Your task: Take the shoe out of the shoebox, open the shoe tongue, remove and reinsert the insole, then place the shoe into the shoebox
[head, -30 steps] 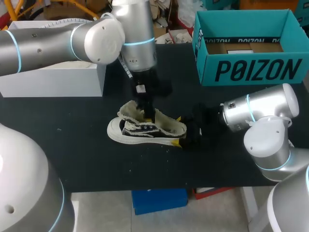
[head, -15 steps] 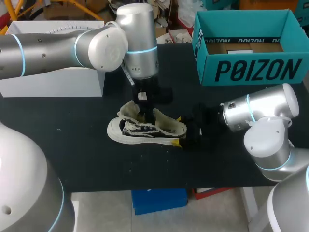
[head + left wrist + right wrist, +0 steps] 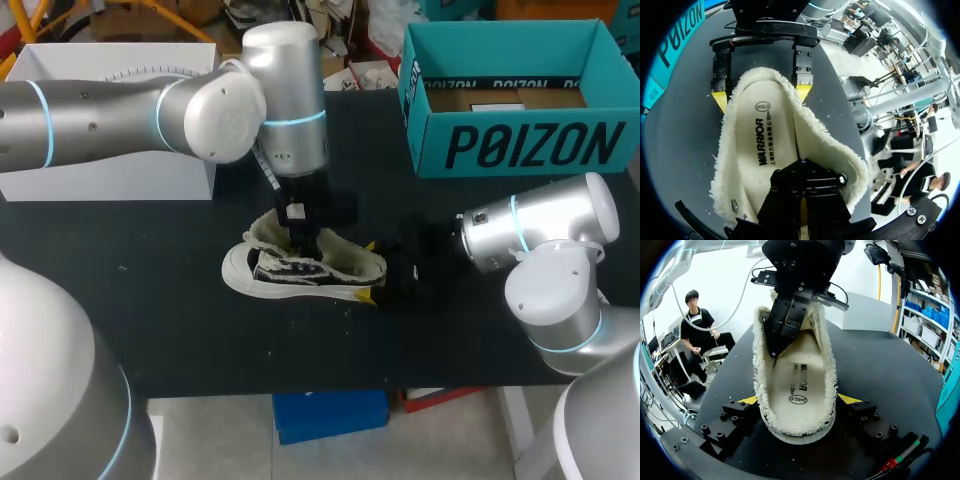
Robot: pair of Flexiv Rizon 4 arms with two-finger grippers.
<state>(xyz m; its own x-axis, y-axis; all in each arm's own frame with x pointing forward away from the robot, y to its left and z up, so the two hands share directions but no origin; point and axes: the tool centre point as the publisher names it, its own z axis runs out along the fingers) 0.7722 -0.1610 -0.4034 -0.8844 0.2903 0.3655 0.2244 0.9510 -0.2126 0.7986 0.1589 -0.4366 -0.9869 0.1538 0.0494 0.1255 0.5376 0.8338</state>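
The left gripper (image 3: 801, 162) has its fingers pressed together into one dark point, tips down on the white insole (image 3: 797, 380) inside the shoe (image 3: 290, 268). The right gripper (image 3: 372, 270) clamps the shoe's fleecy heel, one yellow tip on each side. The shoe lies on its sole at the centre of the head view, toe toward the left of the frame, on the black table (image 3: 150, 300). The teal shoebox (image 3: 520, 145) stands open at the upper right, well apart. A white box (image 3: 110, 165) sits at the upper left.
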